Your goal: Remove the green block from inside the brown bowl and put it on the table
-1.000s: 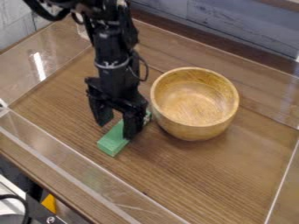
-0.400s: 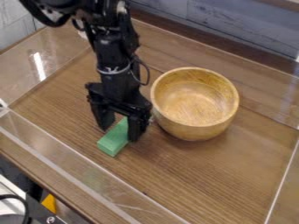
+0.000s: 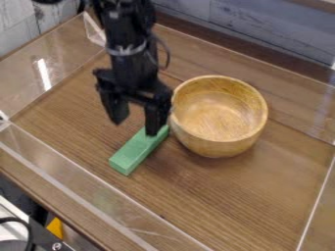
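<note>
Black arm (image 3: pixel 125 39), blocky two-fingered hand (image 3: pixel 136 116); finer details seem blurred.

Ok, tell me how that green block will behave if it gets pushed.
The green block lies flat on the table, so it should slide, not roll. It looks rigid and probably light. One end sits near the brown bowl, which might stop it.

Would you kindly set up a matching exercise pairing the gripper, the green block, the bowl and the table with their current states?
Things:
1. gripper
2. green block
3. bowl
4. table

States:
A. empty hollow
B. lying flat on the table, left of the bowl
C. dark wood grain with clear walls around it
D. open, above the block

Pairs: 1-D, 2-B, 3-A, 4-C
</note>
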`<state>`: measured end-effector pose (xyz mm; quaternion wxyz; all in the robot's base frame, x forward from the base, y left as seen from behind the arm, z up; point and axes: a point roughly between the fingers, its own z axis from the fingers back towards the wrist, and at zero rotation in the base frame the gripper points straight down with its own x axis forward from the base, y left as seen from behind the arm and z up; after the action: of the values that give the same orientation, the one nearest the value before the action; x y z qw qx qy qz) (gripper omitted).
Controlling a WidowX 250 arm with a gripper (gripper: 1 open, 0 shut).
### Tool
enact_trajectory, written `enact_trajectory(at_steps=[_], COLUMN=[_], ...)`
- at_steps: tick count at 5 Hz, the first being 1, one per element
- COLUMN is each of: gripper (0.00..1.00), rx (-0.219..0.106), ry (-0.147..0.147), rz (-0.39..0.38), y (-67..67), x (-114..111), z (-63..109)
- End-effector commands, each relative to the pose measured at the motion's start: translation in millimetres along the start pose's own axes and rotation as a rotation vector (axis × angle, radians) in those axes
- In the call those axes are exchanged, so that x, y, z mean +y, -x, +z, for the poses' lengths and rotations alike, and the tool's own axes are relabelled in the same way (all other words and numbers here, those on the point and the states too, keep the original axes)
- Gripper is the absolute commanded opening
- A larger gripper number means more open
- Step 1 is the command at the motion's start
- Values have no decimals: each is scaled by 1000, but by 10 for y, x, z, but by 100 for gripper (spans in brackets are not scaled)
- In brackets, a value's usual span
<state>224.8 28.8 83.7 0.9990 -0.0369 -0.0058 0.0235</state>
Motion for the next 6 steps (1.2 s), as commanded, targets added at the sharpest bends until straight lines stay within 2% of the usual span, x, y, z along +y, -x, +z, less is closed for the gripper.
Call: enact_trajectory(at_steps=[1, 2, 3, 5, 6], gripper=[100, 100, 100, 100, 100], rx=[-82, -110, -134, -174, -190], ry=[-3, -5, -13, -30, -36], rz=[-1, -80, -139, -87, -65], y=[-98, -53, -13, 4, -60], x=[-125, -147, -144, -202, -133], z=[355, 512, 547, 320, 320])
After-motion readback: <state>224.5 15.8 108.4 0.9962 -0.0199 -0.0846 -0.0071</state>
